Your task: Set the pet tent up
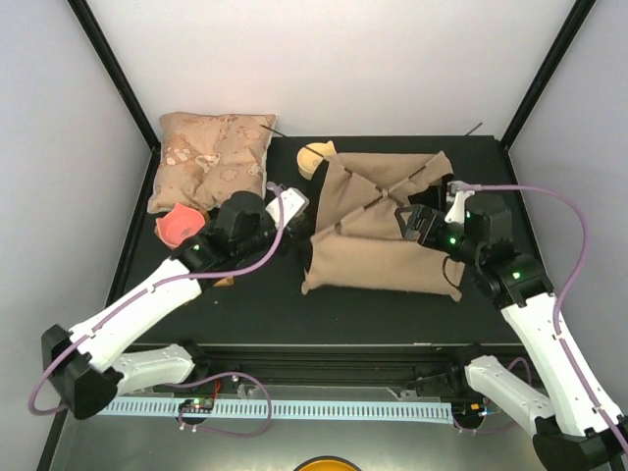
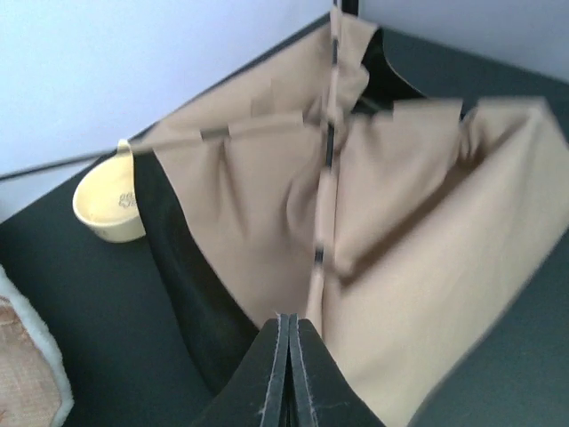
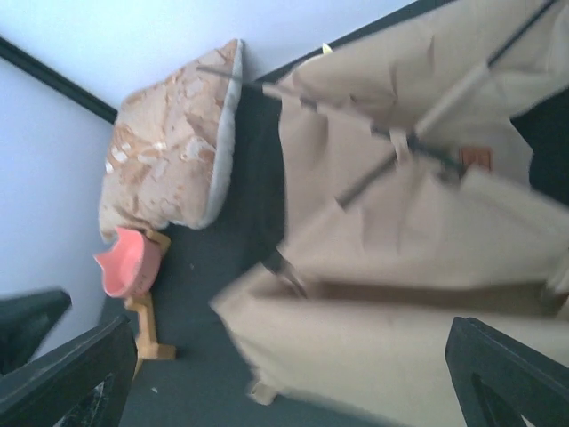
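The pet tent (image 1: 383,226) lies collapsed right of centre in the top view, a tan cloth on the black surface (image 1: 255,304). I count one tent and two thin black poles (image 1: 378,196), which cross on its upper part.

My left wrist view alone shows the tent's black floor (image 2: 191,294), a dark strip along the left edge of the cloth. My right wrist view alone shows the small brown label patch (image 3: 474,158) at the right of that frame. It is one patch, and its writing is too blurred to read.

My left end effector (image 2: 286,320) is pressed fully together. Its tip is just beside the lower end of one pole, and I cannot tell if anything is pinched. My right end effector (image 3: 289,329) stands wide, with tent cloth lying between its two fingers (image 3: 71,374), and it grips nothing.

Around the tent there is one beige patterned pillow (image 1: 211,162) in the upper left of the top view. There are two bowls: a pale yellow bowl (image 1: 314,157) touching the tent's upper left corner, and a pink bowl (image 3: 129,261). Only the right wrist view shows clearly that the pink one sits on a wooden stand (image 3: 147,325).
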{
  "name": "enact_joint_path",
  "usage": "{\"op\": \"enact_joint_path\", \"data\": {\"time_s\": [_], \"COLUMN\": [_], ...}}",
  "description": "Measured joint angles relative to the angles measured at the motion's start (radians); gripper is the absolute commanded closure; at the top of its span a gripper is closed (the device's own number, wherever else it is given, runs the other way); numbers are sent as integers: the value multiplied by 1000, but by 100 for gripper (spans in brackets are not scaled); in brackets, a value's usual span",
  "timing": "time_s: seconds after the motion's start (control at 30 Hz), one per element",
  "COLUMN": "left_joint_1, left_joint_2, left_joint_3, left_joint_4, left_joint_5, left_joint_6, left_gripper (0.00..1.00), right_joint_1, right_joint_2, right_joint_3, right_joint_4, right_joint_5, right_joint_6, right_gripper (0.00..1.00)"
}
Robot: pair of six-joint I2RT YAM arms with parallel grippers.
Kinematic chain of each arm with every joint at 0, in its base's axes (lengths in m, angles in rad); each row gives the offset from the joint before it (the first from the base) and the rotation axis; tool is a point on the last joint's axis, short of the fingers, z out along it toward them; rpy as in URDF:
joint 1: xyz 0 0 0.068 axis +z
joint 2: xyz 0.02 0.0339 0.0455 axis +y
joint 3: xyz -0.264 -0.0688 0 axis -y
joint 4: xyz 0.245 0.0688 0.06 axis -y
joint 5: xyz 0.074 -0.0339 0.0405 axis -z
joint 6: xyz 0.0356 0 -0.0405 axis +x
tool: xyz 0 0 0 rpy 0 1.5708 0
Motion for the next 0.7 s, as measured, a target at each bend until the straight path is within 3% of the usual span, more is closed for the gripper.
{"op": "enact_joint_path", "data": {"time_s": [0.17, 0.37, 0.47, 0.57, 0.7], "left_joint_1": [0, 0, 0, 0, 0], "left_joint_2": [-87, 13, 106, 227, 398], "left_joint_3": [-120, -137, -89, 18, 178], "left_joint_4": [95, 69, -6, -93, -172], "left_joint_5": [62, 144, 161, 161, 154], "left_joint_6": [-54, -126, -139, -127, -102], "left_gripper": [98, 59, 50, 48, 56], "right_joint_1": [0, 0, 0, 0, 0], "right_joint_2": [103, 308, 364, 364, 336], "right_joint_3": [95, 138, 127, 104, 66], "right_joint_4": [-8, -23, -24, -24, -9], "right_joint_5": [21, 17, 13, 13, 13], "right_joint_6": [142, 267, 288, 296, 293], "right_gripper": [20, 24, 24, 24, 24]}}
